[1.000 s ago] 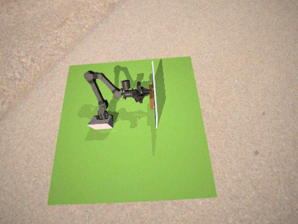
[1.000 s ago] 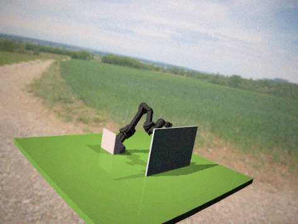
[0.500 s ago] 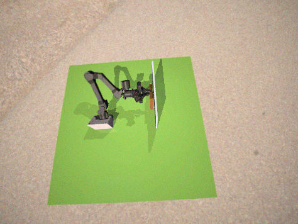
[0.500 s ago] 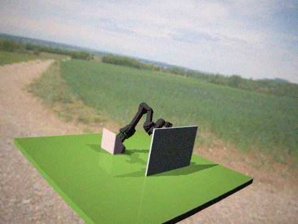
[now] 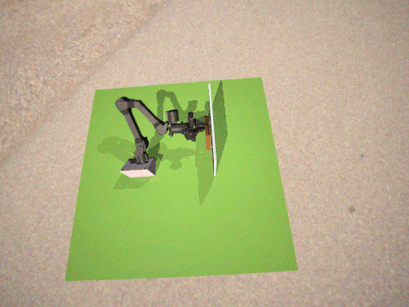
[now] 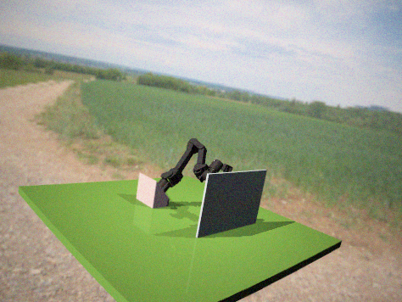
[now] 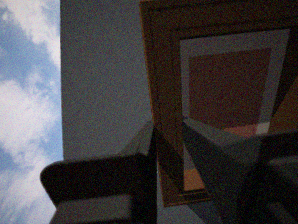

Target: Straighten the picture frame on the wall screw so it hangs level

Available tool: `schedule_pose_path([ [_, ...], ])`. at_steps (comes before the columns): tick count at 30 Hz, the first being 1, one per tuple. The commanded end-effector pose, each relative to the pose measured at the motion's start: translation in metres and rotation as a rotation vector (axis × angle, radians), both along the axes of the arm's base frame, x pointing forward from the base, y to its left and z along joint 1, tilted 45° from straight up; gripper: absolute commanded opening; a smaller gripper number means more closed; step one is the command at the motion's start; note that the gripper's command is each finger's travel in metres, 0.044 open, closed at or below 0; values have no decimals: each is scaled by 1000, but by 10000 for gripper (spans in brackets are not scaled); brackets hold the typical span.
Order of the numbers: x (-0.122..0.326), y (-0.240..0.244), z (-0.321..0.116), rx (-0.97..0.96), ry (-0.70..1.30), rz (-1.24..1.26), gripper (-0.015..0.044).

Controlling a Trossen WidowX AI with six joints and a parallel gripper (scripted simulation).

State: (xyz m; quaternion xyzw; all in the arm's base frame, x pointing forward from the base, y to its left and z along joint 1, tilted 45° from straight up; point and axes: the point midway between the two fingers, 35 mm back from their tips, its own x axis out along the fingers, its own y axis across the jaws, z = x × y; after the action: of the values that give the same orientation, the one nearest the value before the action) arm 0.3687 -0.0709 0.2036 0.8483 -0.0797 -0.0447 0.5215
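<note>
The picture frame (image 5: 209,143) (image 7: 162,65) has a brown border, a pale mat and a dark red and orange picture. It is at the near face of the upright wall panel (image 5: 214,161) (image 6: 233,201) (image 7: 105,75). My gripper (image 5: 205,127) (image 7: 165,123) is shut on the frame's side border, with one fingertip on each side of that strip. In the wrist view the frame's border runs at a slant to the panel's edge, but the steep angle hides whether it hangs level. The screw and the notched strip are hidden. In the exterior view the panel hides the frame and the fingertips.
The arm's base (image 5: 139,167) (image 6: 159,195) stands on the green board (image 5: 173,241) (image 6: 140,263), on the frame's side of the panel. The panel reaches past the frame on both sides in the top view. Shadows of the arm and panel fall on the board.
</note>
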Motion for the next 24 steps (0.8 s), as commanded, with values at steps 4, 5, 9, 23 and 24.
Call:
schedule_pose_path([
  [4,0,-3,1,1,-9,-8,0],
  [5,-1,-3,2,1,-9,-8,0],
  [9,-1,-3,2,1,-9,-8,0],
  [23,-1,-8,0,1,-9,-8,0],
  [24,-1,-8,0,1,-9,-8,0],
])
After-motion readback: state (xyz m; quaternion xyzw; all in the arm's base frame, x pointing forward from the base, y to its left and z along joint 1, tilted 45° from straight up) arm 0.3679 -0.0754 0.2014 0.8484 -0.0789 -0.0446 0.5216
